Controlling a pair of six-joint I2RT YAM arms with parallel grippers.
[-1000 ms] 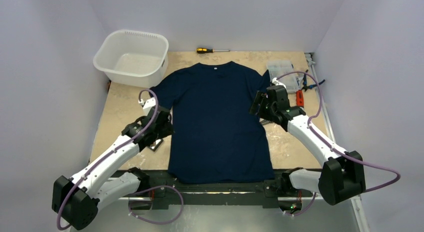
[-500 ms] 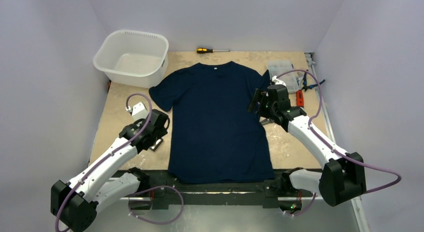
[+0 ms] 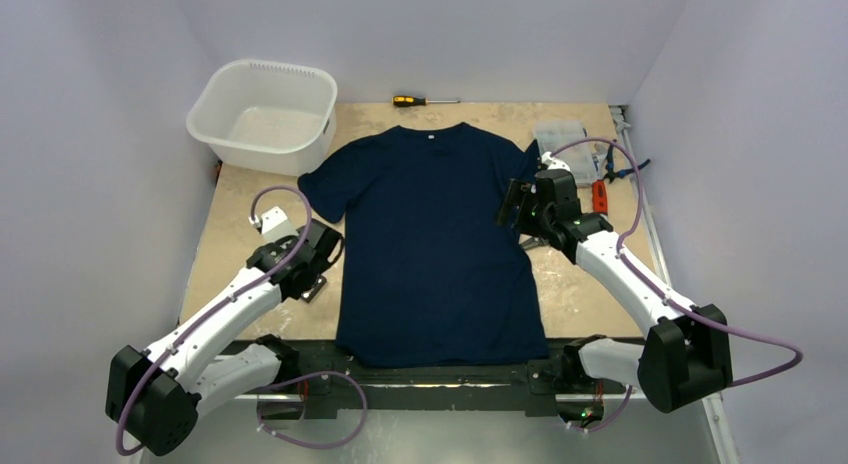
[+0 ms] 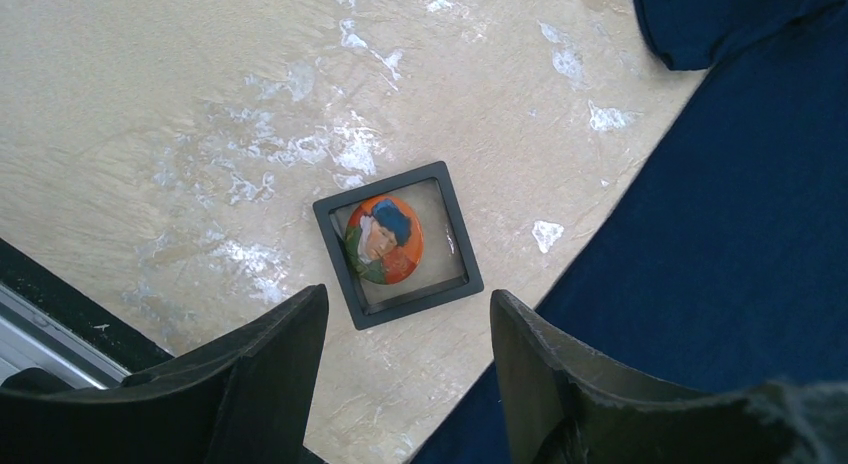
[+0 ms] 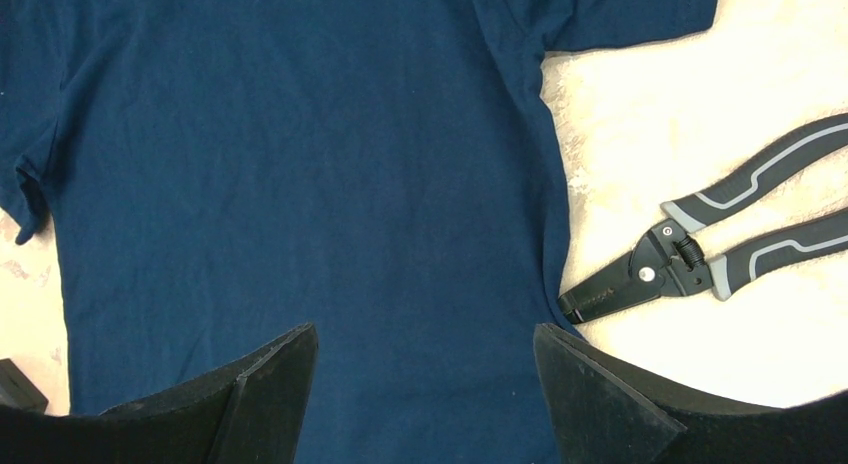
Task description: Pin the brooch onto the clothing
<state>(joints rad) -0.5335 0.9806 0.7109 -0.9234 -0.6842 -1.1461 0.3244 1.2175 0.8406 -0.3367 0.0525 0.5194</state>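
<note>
Small round brooch, orange-red with a painted head in a blue cap: sitting in a small square black tray with pale lining, not on the shirt. Tray is flat on the beige bench, near the near edge, left of centre, just beside the shirt's left side edge but not touching it.

Left claw: directly above the tray, jaws apart, nothing between them, no contact with tray or brooch.

Dark navy short-sleeved T-shirt: spread flat mid-bench, collar toward the far edge, hem at the near edge, white label visible inside the collar.

Right claw: over the shirt's right side below the sleeve, jaws wide apart, holding nothing. It doesn't touch the fabric.

Black-and-grey handled pliers: on the bench right of the shirt, nose right at the shirt's side edge.

White plastic tub: far-left corner, just beside the left sleeve.

Yellow-and-black screwdriver: along the far edge, behind the collar.

Clear plastic box: toward the far-right corner, beside the right sleeve.
</note>
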